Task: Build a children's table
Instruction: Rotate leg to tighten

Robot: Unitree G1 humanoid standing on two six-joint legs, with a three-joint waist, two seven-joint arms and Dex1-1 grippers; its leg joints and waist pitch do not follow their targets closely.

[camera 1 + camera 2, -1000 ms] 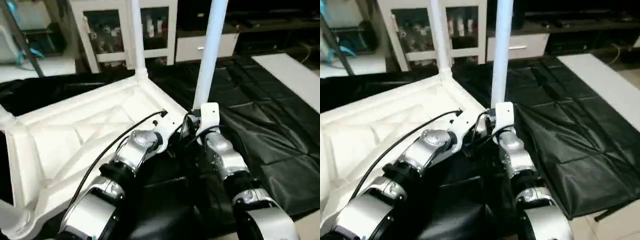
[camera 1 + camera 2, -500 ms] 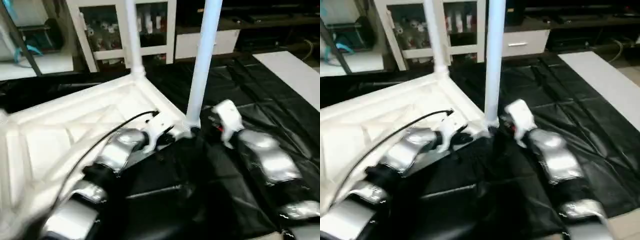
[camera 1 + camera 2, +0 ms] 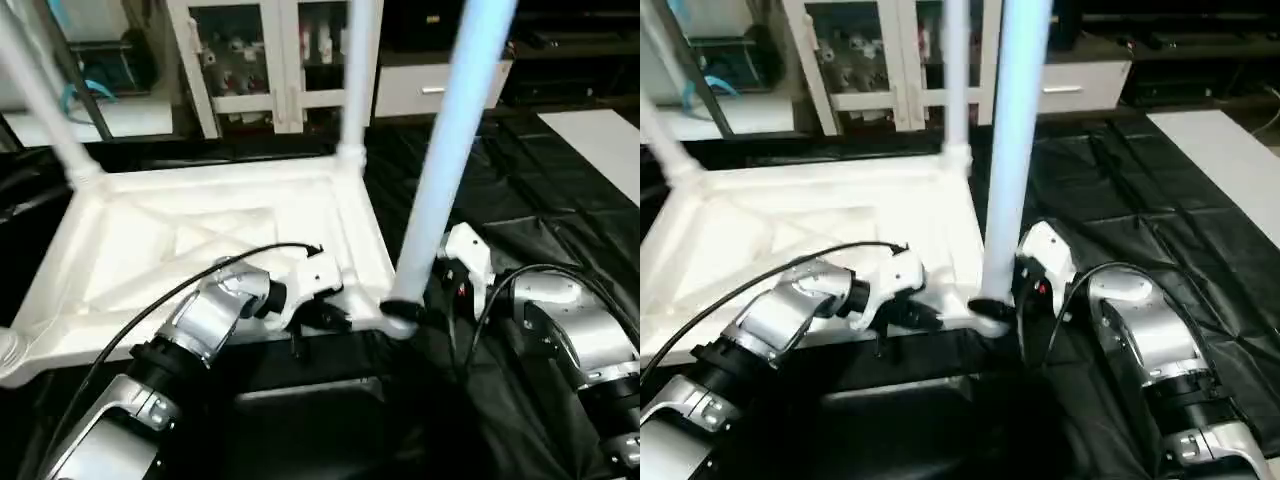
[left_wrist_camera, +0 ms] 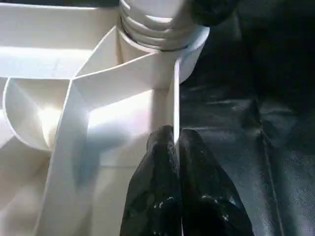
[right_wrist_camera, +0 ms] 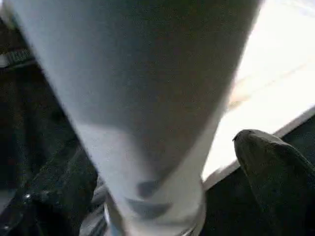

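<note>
The children's table top [image 3: 200, 230] lies upside down on a black sheet, its ribbed X-braced underside facing up. Three white legs stand upright in its corner sockets: far left [image 3: 45, 110], far right [image 3: 357, 70] and near right [image 3: 450, 160]. My left gripper [image 3: 322, 316] is shut on the thin rim wall [image 4: 175, 93] just beside the near-right socket [image 4: 157, 29]. At the base of that near-right leg [image 5: 147, 98] sits my right gripper [image 3: 428, 300], open. One finger [image 5: 275, 172] stands off the leg's side with a gap between them.
The black sheet [image 3: 560, 200] covers the raised work surface around the table. A white cabinet with glass doors [image 3: 260, 50] stands behind it. To the far right lies a white board [image 3: 600, 130]. A black cable [image 3: 200, 285] runs along my left forearm.
My right gripper left the near-right leg's base, swung out to the right, then came back around it with fingers spread. The head view has shifted. The left gripper stays at the table's near-right corner.
</note>
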